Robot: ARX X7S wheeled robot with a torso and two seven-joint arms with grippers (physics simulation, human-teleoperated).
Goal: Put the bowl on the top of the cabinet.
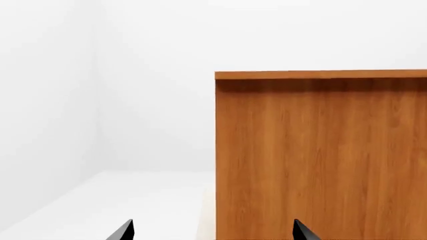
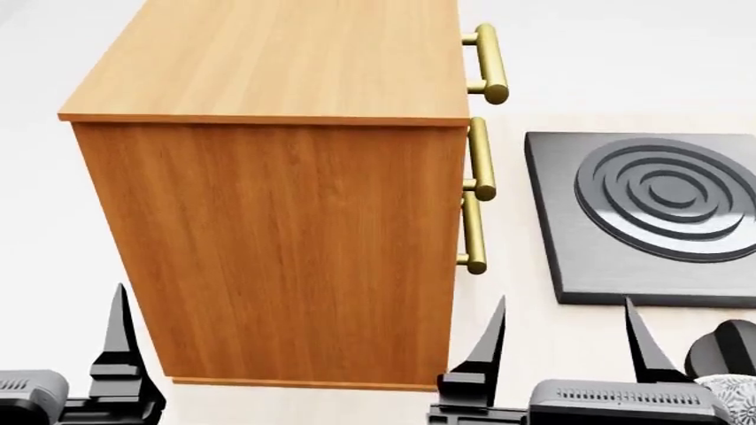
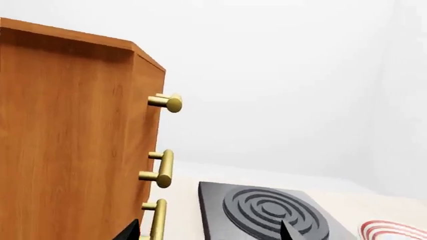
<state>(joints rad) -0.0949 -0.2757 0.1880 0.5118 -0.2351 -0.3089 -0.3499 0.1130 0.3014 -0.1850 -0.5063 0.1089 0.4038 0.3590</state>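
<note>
**Both arms parked low by the cabinet, bowl barely in frame**

So at this moment nothing had been picked up. Nearest the head camera, the left gripper [image 2: 304, 341] had its two black prongs spread really wide, empty, with the cabinet's side panel showing between them. My guess is it was just parked there out of the way. The right gripper [image 2: 565, 341] sat next to it, also released, prongs apart and holding nothing. Both wrist cameras showed only the prong tips poking into view with open space between, which fits.

The bowl [image 2: 735, 388] was down in the bottom right corner of the head view, just beside the right arm's body, mostly cut off. All I could make out was a sliver of white surface with a fine grey speckly pattern. Can't tell how deep or which way up from that. Being on that side, it looked like a job for the right arm.

Further out, the cabinet [image 2: 283, 257] stood tall, orange-brown wood grain, three brass handles [image 2: 476, 159] down its front edge, top completely bare. Right of it lay a dark burner plate [image 2: 555, 221] with raised rings. In the right wrist view a plate with red rings [image 3: 395, 232] peeked in past it.
</note>
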